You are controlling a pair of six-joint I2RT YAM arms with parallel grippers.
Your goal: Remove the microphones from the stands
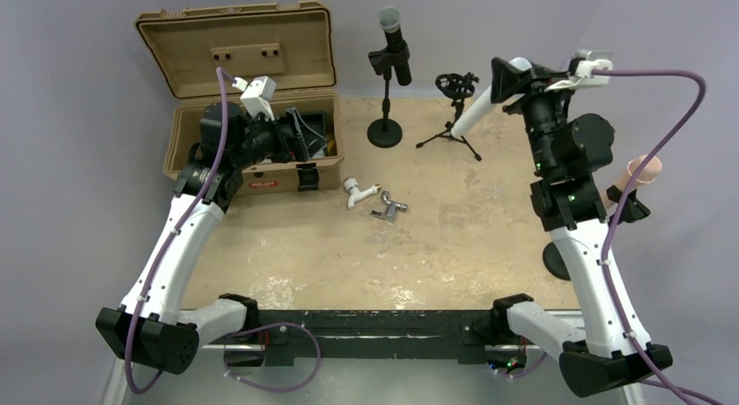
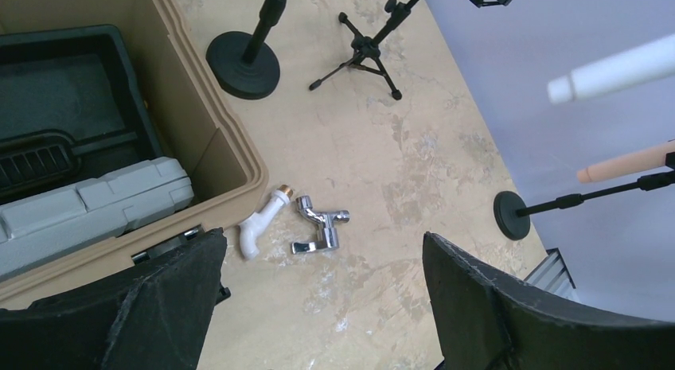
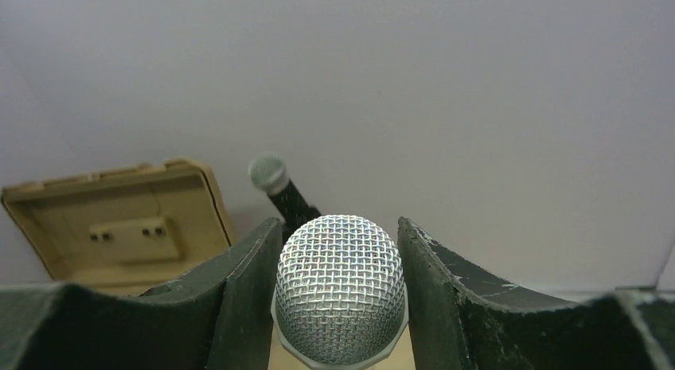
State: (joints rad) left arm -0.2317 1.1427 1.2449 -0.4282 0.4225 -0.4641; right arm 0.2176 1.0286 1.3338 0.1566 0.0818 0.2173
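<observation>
The microphone (image 3: 341,290) has a silver mesh head and a white body (image 1: 475,104). My right gripper (image 3: 338,243) is shut on it, one finger on each side of the head, held high at the back right (image 1: 507,74). The body slants down-left, and in the left wrist view its tail (image 2: 613,68) hangs in the air, apart from the stand. The stand is a small black tripod (image 1: 450,137) with an empty shock mount (image 1: 456,84). My left gripper (image 2: 322,259) is open and holds nothing, hovering by the case front (image 1: 292,139).
An open tan case (image 1: 235,48) sits at the back left. A black microphone (image 1: 394,39) stands on a round-base stand (image 1: 384,132). A white tap (image 1: 357,192) and a chrome tap (image 1: 389,209) lie mid-table. A beige microphone (image 1: 643,170) stands on a stand at the right edge.
</observation>
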